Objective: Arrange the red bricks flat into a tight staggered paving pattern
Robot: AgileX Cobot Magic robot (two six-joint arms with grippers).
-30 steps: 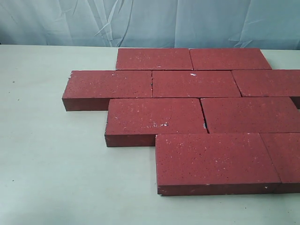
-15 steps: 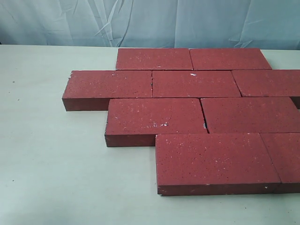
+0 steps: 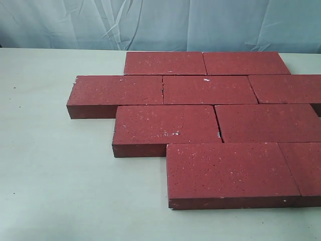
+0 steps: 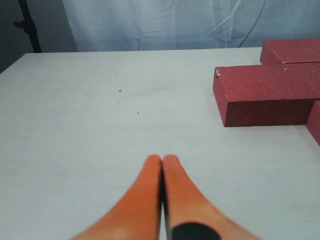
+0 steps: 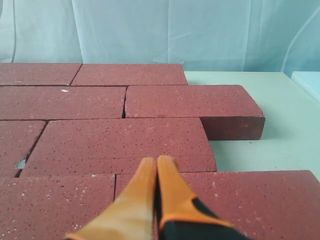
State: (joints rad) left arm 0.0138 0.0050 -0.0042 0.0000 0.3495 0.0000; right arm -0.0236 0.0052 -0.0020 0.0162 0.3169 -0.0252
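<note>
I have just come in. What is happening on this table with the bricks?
Nothing is being handled at this moment. The red bricks lie flat on the table in four staggered rows, close together. The left end effector is shut and empty, over bare table beside the bricks. The right end effector is shut and empty, over the bricks.

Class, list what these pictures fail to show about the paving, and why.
Exterior view: the rightmost red bricks run off the frame edge, so their count is uncertain.
Exterior view: neither gripper appears.
Right wrist view: the right gripper covers part of the nearest brick.
</note>
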